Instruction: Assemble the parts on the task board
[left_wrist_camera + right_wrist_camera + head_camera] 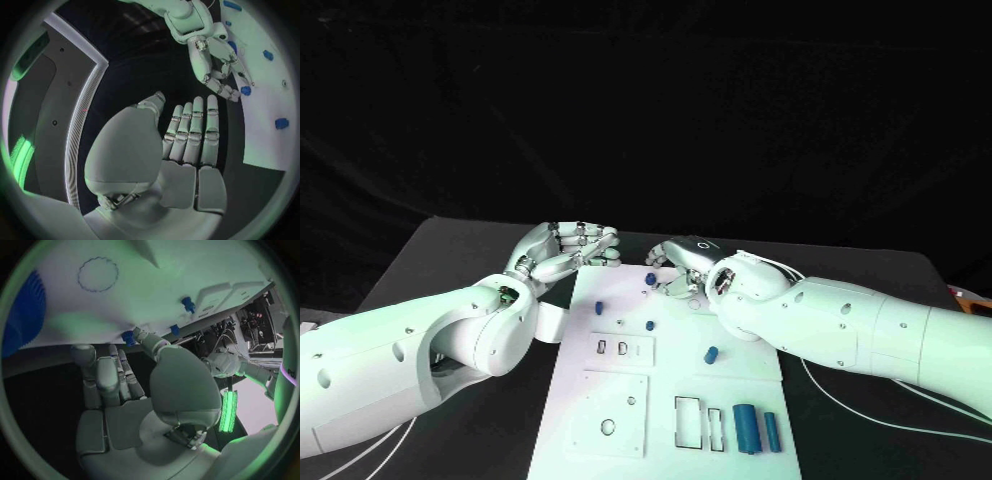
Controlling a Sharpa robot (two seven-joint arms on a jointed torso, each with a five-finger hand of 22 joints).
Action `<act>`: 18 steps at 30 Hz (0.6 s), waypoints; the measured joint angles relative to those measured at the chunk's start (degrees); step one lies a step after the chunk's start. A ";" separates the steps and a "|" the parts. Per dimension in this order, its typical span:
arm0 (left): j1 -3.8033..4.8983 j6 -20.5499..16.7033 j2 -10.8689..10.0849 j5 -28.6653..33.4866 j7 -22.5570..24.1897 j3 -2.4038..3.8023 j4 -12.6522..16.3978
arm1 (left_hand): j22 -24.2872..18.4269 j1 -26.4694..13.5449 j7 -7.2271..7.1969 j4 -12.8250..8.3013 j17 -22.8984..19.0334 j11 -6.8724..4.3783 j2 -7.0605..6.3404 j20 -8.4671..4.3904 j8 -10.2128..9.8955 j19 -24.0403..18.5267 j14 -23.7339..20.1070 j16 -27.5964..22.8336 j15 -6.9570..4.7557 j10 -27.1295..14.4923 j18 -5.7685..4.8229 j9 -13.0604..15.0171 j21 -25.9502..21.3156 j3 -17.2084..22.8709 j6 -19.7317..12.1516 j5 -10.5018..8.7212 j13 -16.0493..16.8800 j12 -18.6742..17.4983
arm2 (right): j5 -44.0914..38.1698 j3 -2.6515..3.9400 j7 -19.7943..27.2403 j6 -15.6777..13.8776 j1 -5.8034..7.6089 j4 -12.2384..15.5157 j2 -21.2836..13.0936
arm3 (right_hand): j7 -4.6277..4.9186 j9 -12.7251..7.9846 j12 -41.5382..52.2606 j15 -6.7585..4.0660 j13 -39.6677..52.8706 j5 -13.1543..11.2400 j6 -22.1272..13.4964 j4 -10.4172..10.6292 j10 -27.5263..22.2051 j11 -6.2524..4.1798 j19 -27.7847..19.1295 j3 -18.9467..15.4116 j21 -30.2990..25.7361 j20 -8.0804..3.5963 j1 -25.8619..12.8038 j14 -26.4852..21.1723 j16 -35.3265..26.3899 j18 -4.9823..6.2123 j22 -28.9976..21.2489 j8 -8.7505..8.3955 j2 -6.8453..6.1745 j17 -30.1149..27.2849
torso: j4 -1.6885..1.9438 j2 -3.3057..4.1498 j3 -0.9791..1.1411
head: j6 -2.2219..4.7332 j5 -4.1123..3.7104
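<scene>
- The task board is lying flat in the middle of the black table; all positions below are given relative to it.
- The right hand is working at the board's far edge, fingers curled downward. In the left wrist view its fingertips are touching a small blue part at that edge, open around it, not pinching it.
- The left hand is hovering just off the board's far left corner, fingers extended side by side and holding nothing, probably standing clear for the right hand.
- Blue pegs are standing in the board's far half, and one loose piece is lying near its middle.
- Two blue cylinders are resting at the board's near right, beside rectangular slots, evidently awaiting insertion.
</scene>
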 measured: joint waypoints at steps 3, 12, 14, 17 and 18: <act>0.01 0.00 -0.06 0.02 -0.02 0.00 -0.19 | 0.00 0.00 0.00 0.00 0.00 0.00 0.00 0.00 0.00 0.00 0.00 0.00 0.00 0.00 0.00 0.00 0.00 0.00 0.00 0.00 0.00 0.00 | 0.03 0.03 0.05 -0.22 0.10 1.45 -1.30 | -0.08 0.20 1.25 0.00 0.12 0.00 0.33 0.07 0.14 -0.14 0.69 -1.17 0.13 0.00 0.33 0.01 0.54 0.00 0.77 0.00 0.33 0.57 | -0.04 -0.04 0.01 | 0.13 -0.01; 0.05 0.04 -0.12 0.35 -0.07 -0.01 -0.83 | 0.00 0.00 0.00 0.00 0.06 0.00 0.00 0.00 0.00 0.00 0.00 0.00 0.00 0.00 -0.01 -0.05 0.00 0.00 0.00 0.00 0.00 0.00 | 1.92 0.53 0.19 -2.05 1.39 10.01 -11.49 | -0.85 0.99 5.11 -0.74 0.31 1.24 4.56 0.13 4.40 -1.01 3.10 -1.57 1.51 -0.63 1.51 0.77 1.37 0.01 3.46 1.24 1.07 1.01 | -0.43 -0.54 0.28 | 0.46 0.02; 0.05 0.05 -0.08 0.44 -0.08 -0.02 -0.94 | 0.01 0.00 0.00 0.00 0.06 0.00 0.00 0.00 0.00 0.00 0.00 0.00 0.00 0.00 -0.02 -0.05 0.00 0.00 0.00 0.00 0.00 0.00 | 3.24 0.69 0.23 -2.38 1.73 11.81 -14.12 | -0.96 1.09 6.22 -1.26 0.46 1.51 5.72 0.54 6.54 -1.38 4.68 -1.49 3.02 -0.92 1.51 1.29 2.24 0.00 5.63 1.45 1.06 2.42 | -0.64 -0.71 0.37 | 0.47 0.04; 0.05 0.07 -0.04 0.53 -0.08 -0.02 -1.19 | 0.01 0.00 0.00 0.00 0.06 0.00 0.00 0.00 0.00 0.00 0.00 0.00 0.00 0.00 -0.01 -0.05 0.00 0.00 0.00 0.00 0.00 0.00 | 6.32 0.85 0.31 -2.51 2.05 14.36 -17.91 | -1.55 1.17 8.13 -2.07 1.15 2.49 6.69 1.11 10.58 -2.17 7.22 -0.92 5.54 -1.43 1.50 2.10 3.68 -0.53 9.38 1.45 1.05 4.94 | -0.91 -0.92 0.51 | 0.47 -0.06; 0.05 0.08 -0.03 0.57 -0.09 -0.02 -1.29 | 0.01 0.00 0.00 0.00 0.06 0.00 0.00 0.00 0.00 0.00 0.00 0.00 0.00 0.00 -0.01 -0.05 0.00 0.00 0.00 0.00 0.00 0.00 | 7.34 0.88 0.33 -2.45 2.12 14.98 -18.91 | -1.57 1.18 8.81 -2.27 1.47 2.84 6.71 1.18 11.94 -2.46 7.85 -0.85 6.25 -1.65 1.38 2.30 4.06 -0.93 10.40 1.45 0.94 5.57 | -0.99 -0.97 0.58 | 0.47 -0.07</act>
